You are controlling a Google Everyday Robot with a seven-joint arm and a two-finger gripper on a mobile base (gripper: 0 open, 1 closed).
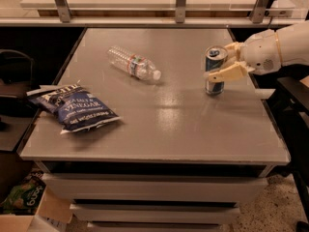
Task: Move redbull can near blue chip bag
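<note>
The redbull can point(214, 81), blue and silver, stands upright at the right side of the grey table point(183, 124). My gripper point(218, 61) reaches in from the right with its cream fingers point(231, 73) on either side of the can's upper half, shut on it. The blue chip bag point(77, 111), crinkled with white lettering, lies flat near the table's front left corner, far to the left of the can.
A clear plastic water bottle point(133, 63) lies on its side at the back middle of the table. A raised shelf with metal posts point(180, 3) runs along the back. A green bag point(17, 197) and a cardboard box point(29, 221) sit on the floor at lower left.
</note>
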